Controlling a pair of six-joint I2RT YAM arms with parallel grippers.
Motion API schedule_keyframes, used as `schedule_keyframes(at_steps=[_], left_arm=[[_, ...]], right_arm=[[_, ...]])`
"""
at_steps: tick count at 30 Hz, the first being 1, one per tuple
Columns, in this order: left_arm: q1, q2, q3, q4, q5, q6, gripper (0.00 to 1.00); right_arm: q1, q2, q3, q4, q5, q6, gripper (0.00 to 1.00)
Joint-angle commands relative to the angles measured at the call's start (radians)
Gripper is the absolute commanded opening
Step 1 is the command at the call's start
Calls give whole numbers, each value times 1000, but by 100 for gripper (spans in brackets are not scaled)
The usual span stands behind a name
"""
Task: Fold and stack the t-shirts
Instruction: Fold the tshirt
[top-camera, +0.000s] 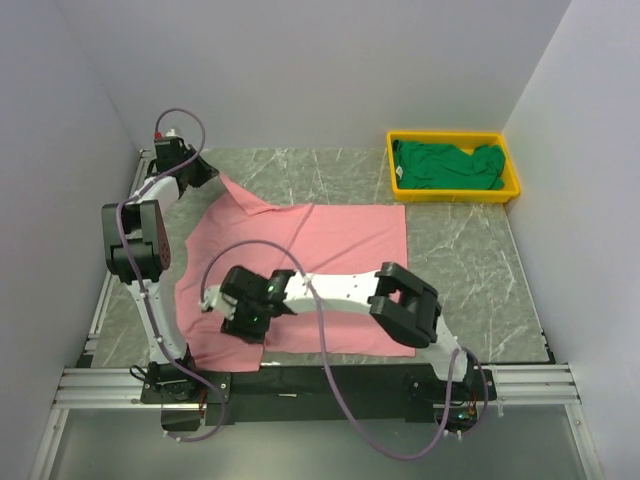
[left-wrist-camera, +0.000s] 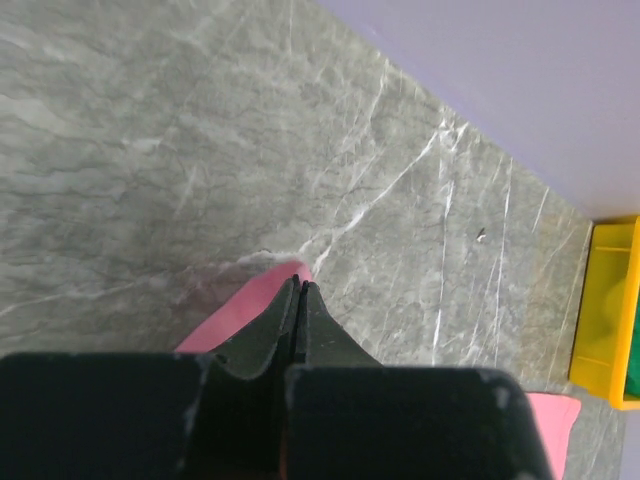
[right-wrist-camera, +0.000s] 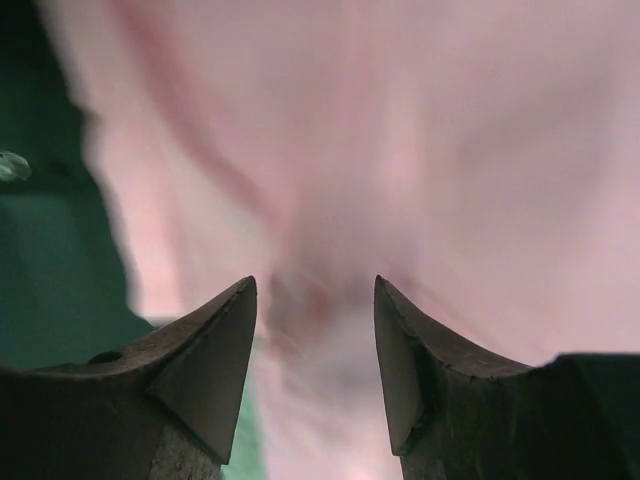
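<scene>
The pink t-shirt lies spread flat across the middle of the table. My left gripper is at the far left and shut on the shirt's far left corner, which is pulled out into a point. The left wrist view shows the shut fingertips with pink cloth pinched between them. My right gripper is low over the shirt's near left part. In the right wrist view it is open, with blurred, creased pink cloth between and beyond the jaws. The dark green t-shirt lies crumpled in the tray.
The yellow tray stands at the far right corner and also shows in the left wrist view. White walls close in the table at the back and both sides. Grey marble tabletop shows to the right of the pink shirt.
</scene>
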Motion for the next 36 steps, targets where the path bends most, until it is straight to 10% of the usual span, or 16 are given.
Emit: schedule_keyframes(at_steps=[1, 14, 36], left_arm=[[28, -64, -15, 19, -30, 8, 1], [61, -53, -10, 13, -27, -3, 1], [60, -54, -30, 16, -4, -5, 1]], right_arm=[[-158, -149, -48, -2, 118, -3, 57], [-755, -154, -49, 87, 440, 182, 56], [-1022, 16, 41, 93, 634, 779, 55]])
